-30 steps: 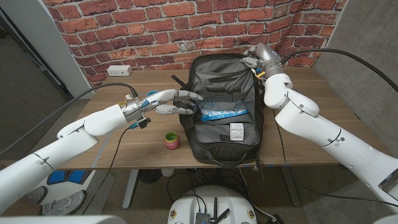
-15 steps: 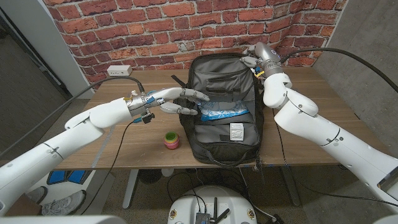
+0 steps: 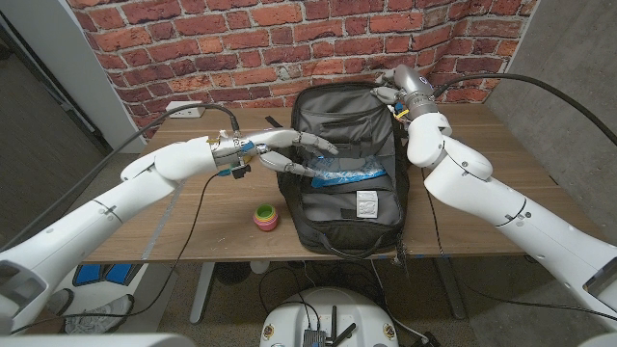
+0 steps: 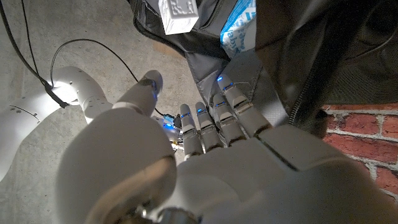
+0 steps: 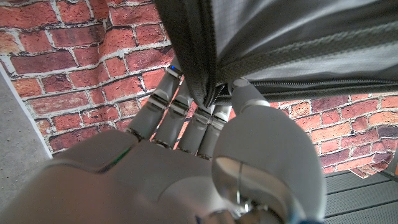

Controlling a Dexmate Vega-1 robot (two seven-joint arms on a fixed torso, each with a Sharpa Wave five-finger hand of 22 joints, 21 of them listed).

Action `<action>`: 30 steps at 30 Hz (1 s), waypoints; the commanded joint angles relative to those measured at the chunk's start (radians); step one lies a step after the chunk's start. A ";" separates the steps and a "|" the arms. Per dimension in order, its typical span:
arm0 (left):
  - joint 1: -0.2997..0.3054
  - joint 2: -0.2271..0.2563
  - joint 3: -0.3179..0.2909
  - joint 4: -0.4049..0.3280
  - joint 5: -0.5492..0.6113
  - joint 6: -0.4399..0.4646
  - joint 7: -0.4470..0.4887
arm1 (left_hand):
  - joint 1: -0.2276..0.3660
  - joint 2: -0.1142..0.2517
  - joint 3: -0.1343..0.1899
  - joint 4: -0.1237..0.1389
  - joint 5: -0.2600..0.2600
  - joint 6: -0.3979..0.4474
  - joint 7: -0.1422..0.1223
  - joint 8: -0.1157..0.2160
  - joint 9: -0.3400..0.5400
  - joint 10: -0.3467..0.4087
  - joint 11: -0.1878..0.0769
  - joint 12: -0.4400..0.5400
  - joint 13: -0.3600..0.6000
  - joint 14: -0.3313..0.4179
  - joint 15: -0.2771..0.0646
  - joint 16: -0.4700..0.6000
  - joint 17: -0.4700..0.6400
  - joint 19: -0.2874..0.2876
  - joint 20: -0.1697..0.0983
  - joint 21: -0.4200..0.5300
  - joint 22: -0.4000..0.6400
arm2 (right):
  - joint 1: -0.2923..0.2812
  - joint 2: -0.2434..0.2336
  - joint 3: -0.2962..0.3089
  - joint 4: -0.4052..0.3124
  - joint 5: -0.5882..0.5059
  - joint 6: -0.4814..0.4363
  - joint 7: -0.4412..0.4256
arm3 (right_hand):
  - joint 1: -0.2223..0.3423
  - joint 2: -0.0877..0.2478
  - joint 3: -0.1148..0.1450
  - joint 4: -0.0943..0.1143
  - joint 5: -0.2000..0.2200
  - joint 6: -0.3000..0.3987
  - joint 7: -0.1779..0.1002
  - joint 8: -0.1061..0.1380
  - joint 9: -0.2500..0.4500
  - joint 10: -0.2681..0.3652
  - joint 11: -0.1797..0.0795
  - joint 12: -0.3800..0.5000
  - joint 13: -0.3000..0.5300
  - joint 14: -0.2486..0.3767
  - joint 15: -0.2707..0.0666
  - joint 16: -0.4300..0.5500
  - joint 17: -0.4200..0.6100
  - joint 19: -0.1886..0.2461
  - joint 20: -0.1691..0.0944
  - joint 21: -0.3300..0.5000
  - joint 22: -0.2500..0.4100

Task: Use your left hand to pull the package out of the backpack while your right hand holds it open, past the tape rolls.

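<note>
Package point(image 3: 339, 176) in open backpack point(image 3: 352, 217) — left hand point(image 3: 289, 152) spread, empty, at rim — right hand point(image 3: 394, 94) grips flap edge.

Both arms – glossy white rounded shells, segmented at joints. Left hand point(image 3: 289, 152): pale grey-white fingers point(image 4: 202, 127) with dark jointed segments, small blue lights on them. Right hand point(image 3: 393, 89): same build – metallic grey wrist collar. Black cable runs along each forearm.

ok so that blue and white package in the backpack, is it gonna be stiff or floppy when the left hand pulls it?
Probably floppy: the package looks like crinkled film, lying unevenly in the backpack. Likely light, and perhaps slippery for the left hand.
</note>
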 commanded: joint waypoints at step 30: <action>-0.356 -0.174 0.236 0.197 0.071 -0.179 -0.293 | 0.095 -0.033 -0.052 -0.003 0.002 -0.050 -0.015 -0.001 0.004 -0.051 -0.003 -0.005 0.002 -0.048 -0.130 0.002 0.003 -0.030 -0.107 -0.008 -0.001 | 0.005 0.022 0.017 0.038 0.019 0.026 -0.014 | 0.002 0.007 0.006 0.001 0.007 0.008 -0.002 -0.006 0.003 0.011 0.002 -0.003 0.004 0.009 -0.086 -0.004 0.008 -0.008 -0.119 0.016 0.000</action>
